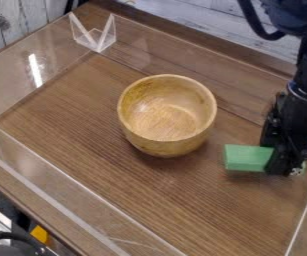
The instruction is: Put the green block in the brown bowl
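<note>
Green block (248,157) sits clamped at its right end in the black claw (287,160), which points straight down. Brown bowl (168,114) stands near its left on the wooden worktop (76,110).

The gripper (292,160) covers the right end of the green block (248,158), so how its jaws meet the block cannot be told; whether the block touches the tabletop is unclear. The arm (296,30) runs off the top edge.
</note>
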Robot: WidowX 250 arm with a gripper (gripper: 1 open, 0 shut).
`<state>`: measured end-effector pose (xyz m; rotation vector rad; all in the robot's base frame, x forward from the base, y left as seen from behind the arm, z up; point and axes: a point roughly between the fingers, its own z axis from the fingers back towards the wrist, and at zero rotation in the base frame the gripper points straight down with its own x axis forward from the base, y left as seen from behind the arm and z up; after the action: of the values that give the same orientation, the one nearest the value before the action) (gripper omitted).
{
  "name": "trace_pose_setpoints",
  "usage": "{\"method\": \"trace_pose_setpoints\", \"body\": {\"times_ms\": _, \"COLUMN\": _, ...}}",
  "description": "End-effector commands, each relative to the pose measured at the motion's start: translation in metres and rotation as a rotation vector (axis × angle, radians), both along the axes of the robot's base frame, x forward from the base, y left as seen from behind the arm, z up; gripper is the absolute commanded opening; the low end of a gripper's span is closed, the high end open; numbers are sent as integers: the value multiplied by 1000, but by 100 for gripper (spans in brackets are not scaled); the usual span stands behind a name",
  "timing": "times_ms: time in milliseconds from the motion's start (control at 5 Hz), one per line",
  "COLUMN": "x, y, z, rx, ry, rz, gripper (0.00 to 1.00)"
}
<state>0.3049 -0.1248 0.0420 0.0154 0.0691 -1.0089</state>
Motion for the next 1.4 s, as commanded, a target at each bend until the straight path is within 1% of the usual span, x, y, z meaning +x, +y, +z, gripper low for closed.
{"method": "trace_pose_setpoints", "body": {"times_ms": 0, "x": 14, "y": 2, "z": 46, "rx": -28, "ry": -100, "rz": 5, "gripper": 0}}
{"method": "trace_pose_setpoints", "body": {"times_ms": 200, "x": 13, "y": 14, "z": 59, "rx": -12, "ry": -102, "rz": 14, "gripper": 0}}
{"method": "trace_pose_setpoints", "body": {"times_ms": 400, "x": 13, "y": 33, "z": 74, "rx": 10, "ry": -97, "rz": 35, "gripper": 0}}
{"method": "trace_pose_setpoints", "body": {"times_ms": 600, "x": 16, "y": 43, "z": 81, "rx": 16, "ry": -103, "rz": 27, "gripper": 0}}
{"method": "trace_pose_setpoints", "body": {"times_ms": 1200, "x": 9, "y": 56, "z": 88, "rx": 9, "ry": -95, "rz": 38, "gripper": 0}}
